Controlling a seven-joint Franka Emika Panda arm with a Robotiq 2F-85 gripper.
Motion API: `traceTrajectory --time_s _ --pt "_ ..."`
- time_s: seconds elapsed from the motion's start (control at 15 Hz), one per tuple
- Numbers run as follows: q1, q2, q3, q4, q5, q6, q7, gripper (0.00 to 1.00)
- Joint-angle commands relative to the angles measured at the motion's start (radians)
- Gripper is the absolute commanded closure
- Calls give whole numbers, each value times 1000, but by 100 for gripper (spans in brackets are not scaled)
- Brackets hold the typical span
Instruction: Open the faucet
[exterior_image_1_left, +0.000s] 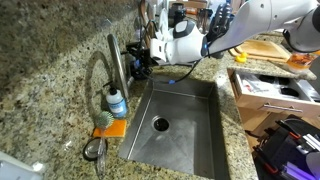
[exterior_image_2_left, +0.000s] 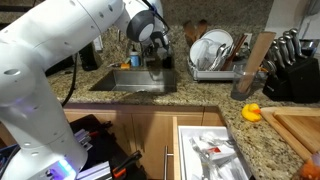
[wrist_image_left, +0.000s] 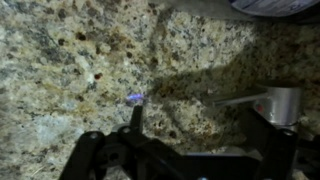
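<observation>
Kitchen sink seen from above. The faucet stands upper left of centre in the frame, its post upright and its spout arching toward the sink. The gripper hovers just right of the post, about mid-height. It is too dark to tell whether the jaws are apart or together.

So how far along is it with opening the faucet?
Done: the gripper sits beside the faucet post. In hand: lining up; the wrist view shows a steel lever ahead, untouched, jaws apparently open. Left: grasp and move it; no water runs into the sink.
</observation>
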Motion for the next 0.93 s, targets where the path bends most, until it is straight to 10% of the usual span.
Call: traceTrajectory --time_s 0.0,0.4,0.87 --pt "1 5 0 3 0 -3 -12 0" --pt "21 42 -29 47 159 141 50 0" --pt "26 65 14 76 56 100 -34 0"
